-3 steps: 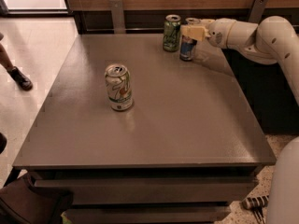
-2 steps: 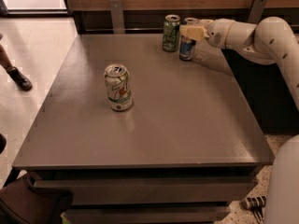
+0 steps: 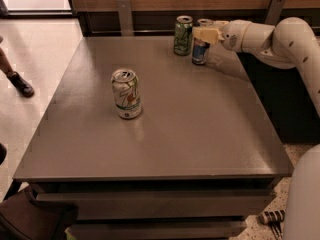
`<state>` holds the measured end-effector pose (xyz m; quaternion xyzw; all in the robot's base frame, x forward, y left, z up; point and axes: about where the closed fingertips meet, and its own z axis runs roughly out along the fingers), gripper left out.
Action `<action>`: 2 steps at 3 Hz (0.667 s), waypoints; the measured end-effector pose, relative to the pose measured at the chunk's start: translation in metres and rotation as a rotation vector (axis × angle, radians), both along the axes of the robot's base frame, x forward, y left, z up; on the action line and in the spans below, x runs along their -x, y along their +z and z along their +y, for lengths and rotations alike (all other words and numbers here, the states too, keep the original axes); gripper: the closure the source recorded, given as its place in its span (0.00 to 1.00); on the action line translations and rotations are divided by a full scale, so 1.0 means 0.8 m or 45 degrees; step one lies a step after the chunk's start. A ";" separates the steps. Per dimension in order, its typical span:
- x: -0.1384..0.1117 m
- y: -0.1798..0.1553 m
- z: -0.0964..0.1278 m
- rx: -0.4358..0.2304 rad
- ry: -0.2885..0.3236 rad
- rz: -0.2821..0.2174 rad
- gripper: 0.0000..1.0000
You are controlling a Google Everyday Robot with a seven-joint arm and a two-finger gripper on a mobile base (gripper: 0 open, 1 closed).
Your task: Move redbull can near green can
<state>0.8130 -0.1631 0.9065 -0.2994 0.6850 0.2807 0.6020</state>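
The redbull can, slim, blue and silver, stands at the far edge of the table. It is just right of the green can, with a small gap between them. My gripper reaches in from the right on the white arm. It is opening at the upper part of the redbull can. One pale finger crosses in front of the can, and the can's top is partly hidden behind it.
A wider white-silver can with a green-red logo stands left of the table's middle. A wooden wall with metal brackets runs behind the table. A person's foot is on the floor at the left.
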 end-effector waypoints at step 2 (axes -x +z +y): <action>-0.001 -0.001 0.005 -0.001 0.007 0.002 0.00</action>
